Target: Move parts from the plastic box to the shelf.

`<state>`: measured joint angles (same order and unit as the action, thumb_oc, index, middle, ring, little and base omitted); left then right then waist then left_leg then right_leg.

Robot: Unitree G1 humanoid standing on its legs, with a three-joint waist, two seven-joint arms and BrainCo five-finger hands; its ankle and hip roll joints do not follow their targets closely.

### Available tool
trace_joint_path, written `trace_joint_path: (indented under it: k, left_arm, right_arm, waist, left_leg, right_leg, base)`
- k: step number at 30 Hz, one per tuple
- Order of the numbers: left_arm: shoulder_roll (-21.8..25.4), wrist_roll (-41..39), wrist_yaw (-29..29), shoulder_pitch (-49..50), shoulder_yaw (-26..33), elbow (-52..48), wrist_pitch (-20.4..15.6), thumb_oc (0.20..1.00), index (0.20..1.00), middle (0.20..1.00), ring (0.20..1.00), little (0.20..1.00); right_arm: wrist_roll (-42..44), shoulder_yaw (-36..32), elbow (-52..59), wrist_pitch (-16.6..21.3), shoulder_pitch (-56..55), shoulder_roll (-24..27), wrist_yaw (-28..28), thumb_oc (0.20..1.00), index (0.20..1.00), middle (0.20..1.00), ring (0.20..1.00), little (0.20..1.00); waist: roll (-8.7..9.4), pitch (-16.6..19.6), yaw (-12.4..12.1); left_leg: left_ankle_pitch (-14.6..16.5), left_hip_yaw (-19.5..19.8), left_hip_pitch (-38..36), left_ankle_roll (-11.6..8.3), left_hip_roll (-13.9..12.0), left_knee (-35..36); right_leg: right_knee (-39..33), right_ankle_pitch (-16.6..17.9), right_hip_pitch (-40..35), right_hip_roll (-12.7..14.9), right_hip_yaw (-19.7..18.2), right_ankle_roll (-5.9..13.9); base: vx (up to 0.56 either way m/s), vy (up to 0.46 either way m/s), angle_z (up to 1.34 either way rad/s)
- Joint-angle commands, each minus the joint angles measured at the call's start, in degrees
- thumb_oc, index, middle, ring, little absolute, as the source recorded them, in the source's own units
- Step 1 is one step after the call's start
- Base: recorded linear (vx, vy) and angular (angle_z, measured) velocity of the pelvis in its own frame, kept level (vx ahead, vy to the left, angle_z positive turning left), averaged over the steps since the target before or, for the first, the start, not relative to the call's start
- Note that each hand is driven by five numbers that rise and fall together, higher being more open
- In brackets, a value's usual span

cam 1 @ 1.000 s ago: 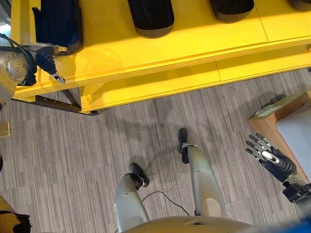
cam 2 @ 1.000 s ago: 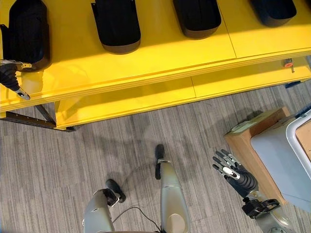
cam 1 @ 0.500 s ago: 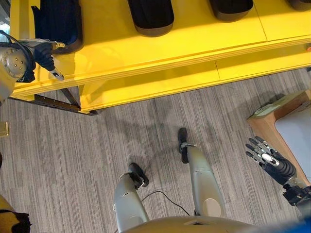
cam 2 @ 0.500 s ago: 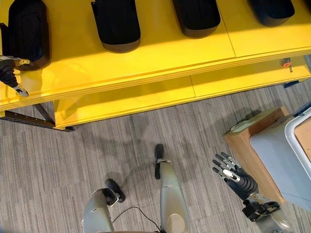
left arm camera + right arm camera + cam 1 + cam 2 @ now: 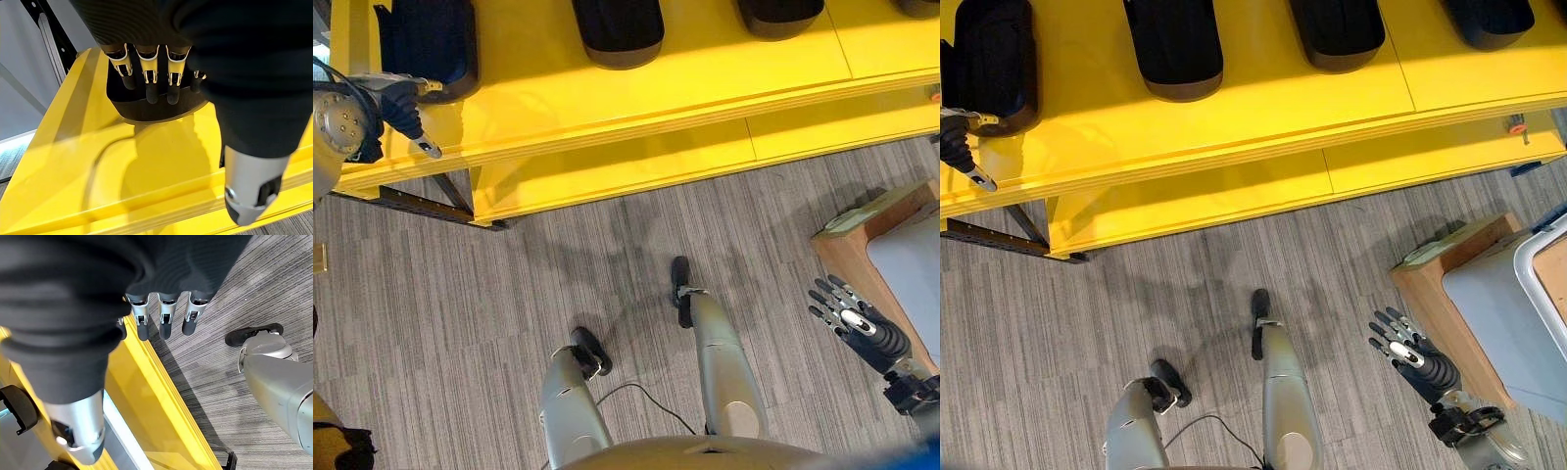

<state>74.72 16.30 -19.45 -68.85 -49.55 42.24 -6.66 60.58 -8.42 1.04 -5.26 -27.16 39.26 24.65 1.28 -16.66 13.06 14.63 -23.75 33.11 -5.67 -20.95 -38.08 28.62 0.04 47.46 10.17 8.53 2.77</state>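
Parts sit in a row along the yellow shelf, the leftmost black part at its left end. Your left robot hand hovers at the shelf's front edge just below that part, fingers straight and holding nothing. Move it forward level toward the part. Your right robot hand hangs spread and empty, about level with the shelf top, beside the plastic box.
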Motion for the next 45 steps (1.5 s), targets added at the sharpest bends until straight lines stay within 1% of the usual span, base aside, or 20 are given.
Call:
trace_joint_path:
  k: [1, 16, 33, 45]
  left_arm:
    - [0.18, -1.18, 2.77, -2.69, 4.21, 0.7, 1.32, 1.0, 1.0, 1.0, 1.0, 1.0]
    - [-0.46, -1.87, 4.17, -4.4, 4.06, 1.69, 1.62, 1.0, 1.0, 1.0, 1.0, 1.0]
    - [-0.87, -1.78, 5.22, -7.3, 2.63, 3.75, 1.8, 1.0, 1.0, 1.0, 1.0, 1.0]
    - [-2.4, -2.59, 6.57, -10.04, 1.63, 5.45, 1.72, 1.0, 1.0, 1.0, 1.0, 1.0]
  right_arm:
    - [2.69, -3.35, 1.96, 1.12, -4.97, 2.84, 1.5, 1.0, 1.0, 1.0, 1.0, 1.0]
    - [2.74, -3.12, 1.75, 1.12, -4.34, 2.98, 1.44, 1.0, 1.0, 1.0, 1.0, 1.0]
    - [2.87, -3.21, 1.44, 0.96, -4.39, 3.36, 1.7, 1.0, 1.0, 1.0, 1.0, 1.0]
    - [2.8, -3.38, 1.18, 0.93, -4.43, 3.43, 1.75, 1.0, 1.0, 1.0, 1.0, 1.0]
  waist:
    - [0.19, 2.16, -0.29]
    - [0.24, 2.27, -0.2]
    - [0.36, 2.34, -0.12]
    - [0.53, 2.39, 0.04]
  left_leg:
    - [-16.17, 7.79, 5.43, -5.62, -7.64, 8.97]
    - [-16.08, 7.78, 6.28, -5.52, -7.8, 8.46]
    - [-16.05, 7.97, 7.35, -5.44, -8.16, 7.83]
    - [-16.04, 8.22, 7.83, -5.44, -8.34, 7.51]
  right_leg:
    - [0.77, 7.25, -0.52, 7.34, -6.42, 9.04]
    - [1.16, 7.37, 0.44, 7.32, -6.71, 9.07]
    - [1.68, 7.49, 1.54, 7.38, -6.85, 9.06]
    - [1.91, 7.43, 2.1, 7.26, -7.11, 9.04]
  base:
    - [0.0, -0.001, -0.09]
    - [0.0, 0.0, 0.0]
    - [0.0, 0.0, 0.0]
    - [0.0, 0.0, 0.0]
